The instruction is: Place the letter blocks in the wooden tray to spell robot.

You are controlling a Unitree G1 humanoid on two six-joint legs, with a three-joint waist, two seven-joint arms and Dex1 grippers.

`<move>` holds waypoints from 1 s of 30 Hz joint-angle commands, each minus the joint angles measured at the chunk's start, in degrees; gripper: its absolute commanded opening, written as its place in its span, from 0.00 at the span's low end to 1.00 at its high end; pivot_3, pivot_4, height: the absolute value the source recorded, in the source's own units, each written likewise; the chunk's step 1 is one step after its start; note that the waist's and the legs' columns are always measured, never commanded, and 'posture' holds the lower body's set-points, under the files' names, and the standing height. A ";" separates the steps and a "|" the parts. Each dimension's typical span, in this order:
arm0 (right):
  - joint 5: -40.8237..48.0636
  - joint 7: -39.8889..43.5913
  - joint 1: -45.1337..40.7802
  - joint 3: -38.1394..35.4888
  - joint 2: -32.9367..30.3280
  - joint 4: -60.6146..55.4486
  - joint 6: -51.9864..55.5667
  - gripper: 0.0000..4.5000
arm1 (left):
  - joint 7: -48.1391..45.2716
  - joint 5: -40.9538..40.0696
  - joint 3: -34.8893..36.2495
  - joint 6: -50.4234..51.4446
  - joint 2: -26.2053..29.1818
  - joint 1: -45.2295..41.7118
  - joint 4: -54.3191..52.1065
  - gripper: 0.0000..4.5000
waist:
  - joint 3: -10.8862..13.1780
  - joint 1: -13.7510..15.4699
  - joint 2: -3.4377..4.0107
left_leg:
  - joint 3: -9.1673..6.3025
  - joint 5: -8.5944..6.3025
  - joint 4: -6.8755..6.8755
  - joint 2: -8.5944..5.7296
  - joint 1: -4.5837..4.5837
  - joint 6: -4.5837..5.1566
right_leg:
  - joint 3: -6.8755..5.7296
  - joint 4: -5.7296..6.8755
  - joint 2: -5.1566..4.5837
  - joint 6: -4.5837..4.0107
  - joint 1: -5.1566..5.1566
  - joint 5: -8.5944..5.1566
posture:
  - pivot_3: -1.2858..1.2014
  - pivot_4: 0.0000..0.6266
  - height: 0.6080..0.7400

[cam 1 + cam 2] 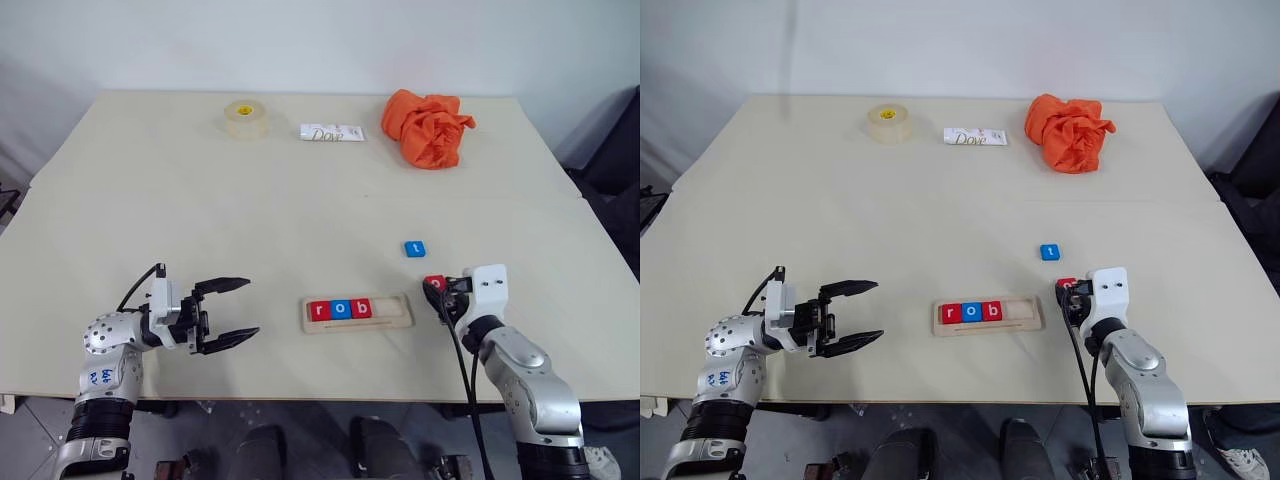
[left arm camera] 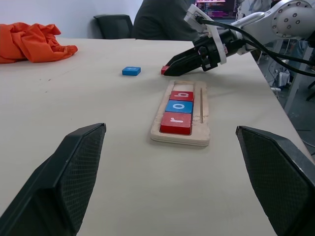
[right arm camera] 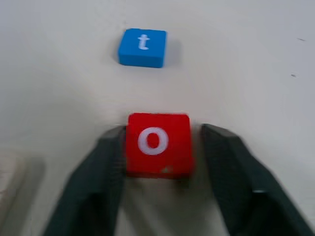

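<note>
- Pale wooden tray [image 1: 395, 318], long and round-cornered, near the table's front edge; holds red r [image 1: 319, 310], blue o [image 1: 340, 309], red b [image 1: 361, 308], right end bare.
- Red o tile [image 3: 157, 143] on table right of tray, between right gripper [image 3: 160, 147] fingers, left finger touching, small gap at the right one.
- Blue t tile [image 1: 415, 248] just beyond.
- Left gripper [image 1: 232, 312] spread wide, holding nothing, left of tray.

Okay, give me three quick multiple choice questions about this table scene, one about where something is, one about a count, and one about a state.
1. Where is the blue t block?
A) in the wooden tray
B) on the table beyond the tray
C) on the orange cloth

2. How many blocks sit in the tray?
A) two
B) three
C) five

3. What is the right gripper doing?
A) closing around the red o block
B) resting on the tape roll
C) holding the t block

Answers: 1 B, it lies on bare table. 2 B, r, o, b. 3 A, fingers flank the o.
</note>
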 commanded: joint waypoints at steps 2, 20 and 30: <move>0.92 -0.44 1.40 -1.00 -0.42 -5.26 1.52 0.32 | -0.60 -0.95 0.16 0.15 0.46 -0.43 -1.40 1.00 | 0.00 0.01 0.00 | 0.00 0.00 -0.01 0.00 0.00 0.00 | 0.00 0.00 0.00 0.00 -0.01 0.00 | 0.52 0.24 1.00; 5.13 -6.04 13.85 -1.16 4.26 -27.51 13.54 0.40 | -4.70 -0.67 -1.34 1.51 0.20 -2.68 0.43 1.00 | 0.00 -0.05 0.00 | -0.02 0.00 -0.02 0.00 -0.01 0.01 | 0.00 -0.03 -0.03 -0.31 -0.01 -0.17 | 0.52 0.24 1.00; 6.04 1.78 13.67 -2.81 -2.65 -24.53 9.29 1.00 | -4.06 -0.89 -1.73 1.17 -0.41 -2.45 -0.24 1.00 | 0.00 0.00 0.00 | -0.04 -0.01 -0.05 -0.01 -0.03 0.02 | -0.04 -0.07 -0.01 -0.19 -0.01 -0.11 | 0.52 0.24 1.00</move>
